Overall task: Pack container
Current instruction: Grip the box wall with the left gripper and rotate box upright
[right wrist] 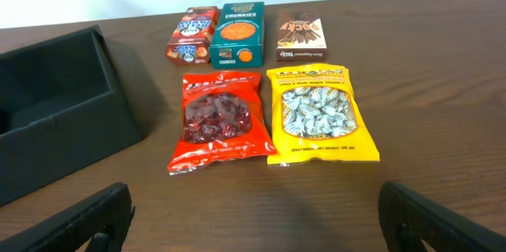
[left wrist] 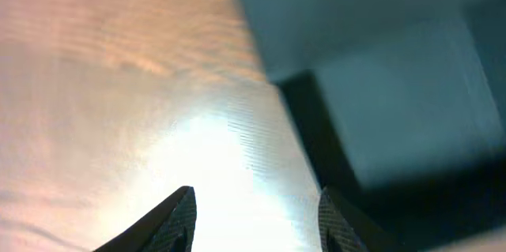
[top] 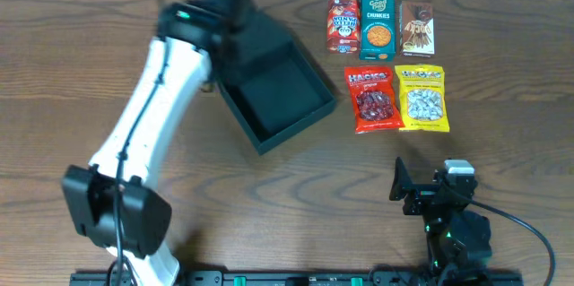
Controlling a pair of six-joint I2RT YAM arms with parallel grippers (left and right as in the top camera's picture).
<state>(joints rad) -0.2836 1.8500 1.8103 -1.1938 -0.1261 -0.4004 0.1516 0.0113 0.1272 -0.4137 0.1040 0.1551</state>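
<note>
Matte teal-black container (top: 273, 98) sits open for the snacks (right wrist: 225, 118); left gripper (left wrist: 254, 204) hovers beside it with fingers spread, right gripper (right wrist: 253, 204) parked wide open too.

the counter (right wrist: 443, 62) is brown wood grain with a soft sheen. the container (right wrist: 71, 145) looks like matte dark cardboard. the red bag (right wrist: 217, 122) and yellow bag (right wrist: 316, 114) are glossy, crinkled plastic.

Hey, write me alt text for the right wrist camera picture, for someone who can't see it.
Five snacks lie on a wooden table: a red bag and a yellow bag in front, three small boxes behind them. The open dark container sits at left, and the right gripper frames the bottom edge, jaws wide apart.
</note>
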